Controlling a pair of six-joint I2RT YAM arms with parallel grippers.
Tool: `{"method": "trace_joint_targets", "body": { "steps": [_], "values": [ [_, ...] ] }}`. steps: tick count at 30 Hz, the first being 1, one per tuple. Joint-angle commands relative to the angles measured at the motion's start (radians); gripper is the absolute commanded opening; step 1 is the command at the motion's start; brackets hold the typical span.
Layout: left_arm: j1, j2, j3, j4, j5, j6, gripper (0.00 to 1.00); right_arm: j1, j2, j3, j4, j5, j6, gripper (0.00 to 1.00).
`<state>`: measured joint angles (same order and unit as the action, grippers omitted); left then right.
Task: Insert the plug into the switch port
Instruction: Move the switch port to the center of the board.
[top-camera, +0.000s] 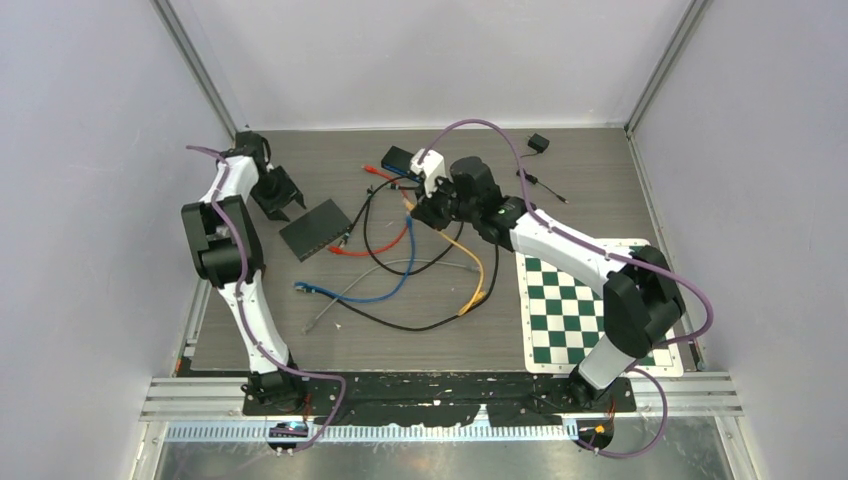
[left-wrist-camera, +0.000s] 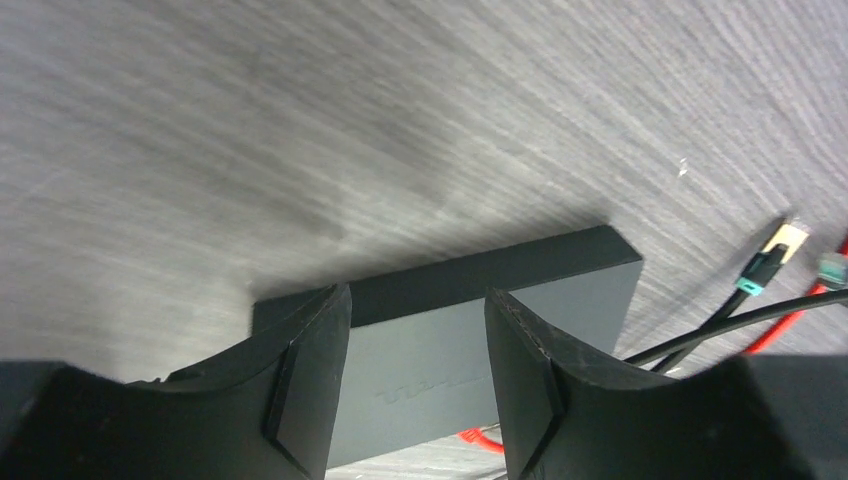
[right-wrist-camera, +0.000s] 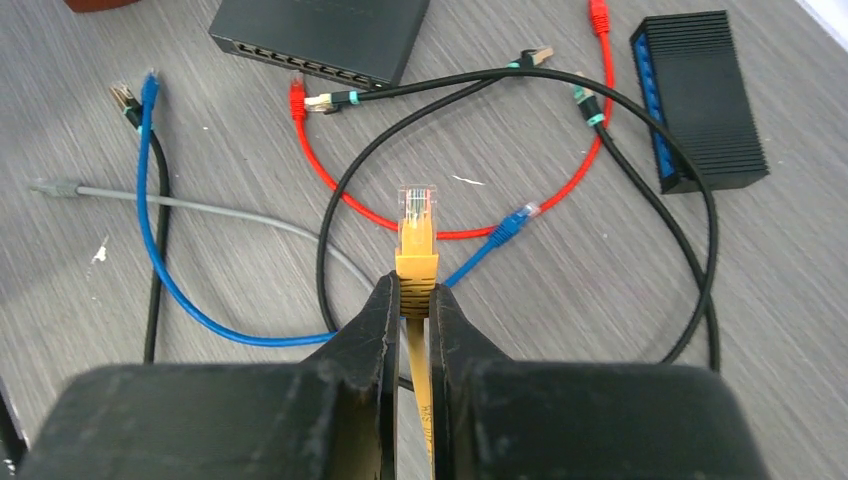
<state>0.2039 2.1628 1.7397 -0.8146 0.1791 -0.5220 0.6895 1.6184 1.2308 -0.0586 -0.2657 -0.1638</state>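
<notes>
The job is at the carrying step: the plug is picked up but not yet in a port. The right end effector (right-wrist-camera: 410, 295) is clamped tight on the yellow plug (right-wrist-camera: 417, 215), holding it by its yellow sleeve, so the clear tip sticks out in front and points towards the grey switch (right-wrist-camera: 325, 35). The plug hangs above the desk (right-wrist-camera: 600, 300), well apart from the switch, on the side where the row of ports (right-wrist-camera: 300, 62) faces. The left end effector (left-wrist-camera: 418, 300) is right at the switch, on the side away from the ports. Its fingers (left-wrist-camera: 320, 370) are apart, and the flat top of the switch shows between them. I cannot tell if they touch it. A red plug (right-wrist-camera: 297, 97) and a black cable's plug (right-wrist-camera: 325, 100) lie just in front of the ports, very near the switch. I think the next move is to bring the yellow plug across to one free port, line its tip up straight and level with the hole, and push it in gently. The left end effector may need to steady the switch so it does not slide back. The loose plugs in front of the switch could get in the way.
</notes>
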Motion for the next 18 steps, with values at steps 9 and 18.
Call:
{"method": "trace_joint_targets", "body": {
  "steps": [9, 18],
  "values": [
    [0.002, -0.095, -0.084, -0.070, -0.093, 0.130, 0.55, 0.169, 0.082, 0.013, 0.143, 0.058, 0.258, 0.05],
    [0.002, -0.184, -0.237, -0.009, 0.013, 0.103, 0.53, 0.180, 0.080, -0.022, 0.138, 0.069, 0.225, 0.05]
  ]
}}
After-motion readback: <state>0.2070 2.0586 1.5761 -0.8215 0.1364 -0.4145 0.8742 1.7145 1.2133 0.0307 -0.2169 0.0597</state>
